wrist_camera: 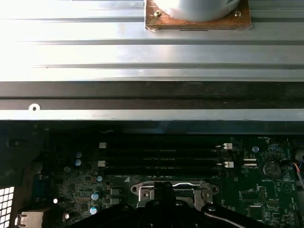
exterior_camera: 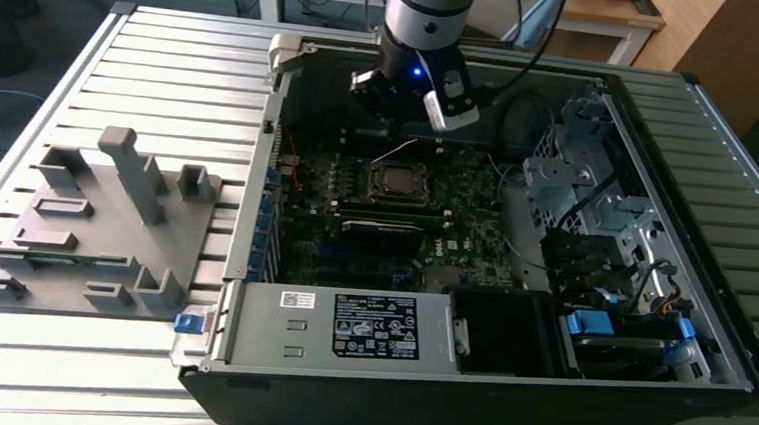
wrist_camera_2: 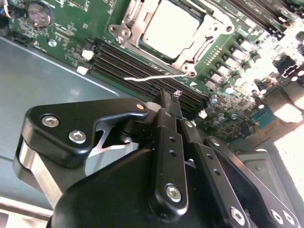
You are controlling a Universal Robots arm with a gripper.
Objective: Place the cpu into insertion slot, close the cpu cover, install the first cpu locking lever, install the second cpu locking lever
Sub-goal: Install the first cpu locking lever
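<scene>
The cpu (wrist_camera_2: 168,27), a dull silver square, lies in the insertion slot (exterior_camera: 396,181) on the green motherboard. The cpu cover (wrist_camera_2: 190,58), a thin metal frame, lies down around it. A thin wire locking lever (wrist_camera_2: 152,77) stands free beside the socket, over the black memory slots; in the exterior view the lever (exterior_camera: 395,152) rises from the socket's far side. My gripper (wrist_camera_2: 166,97) hovers just past the lever's end with its black fingers shut on nothing. In the exterior view the gripper (exterior_camera: 393,115) hangs over the far edge of the board.
The open computer case has a power supply (exterior_camera: 345,325) in front and metal drive cages (exterior_camera: 595,198) on the exterior view's right. A grey fixture plate (exterior_camera: 97,238) lies on the slatted table at the left. The case wall (wrist_camera: 152,99) runs close beside the memory slots (wrist_camera: 164,154).
</scene>
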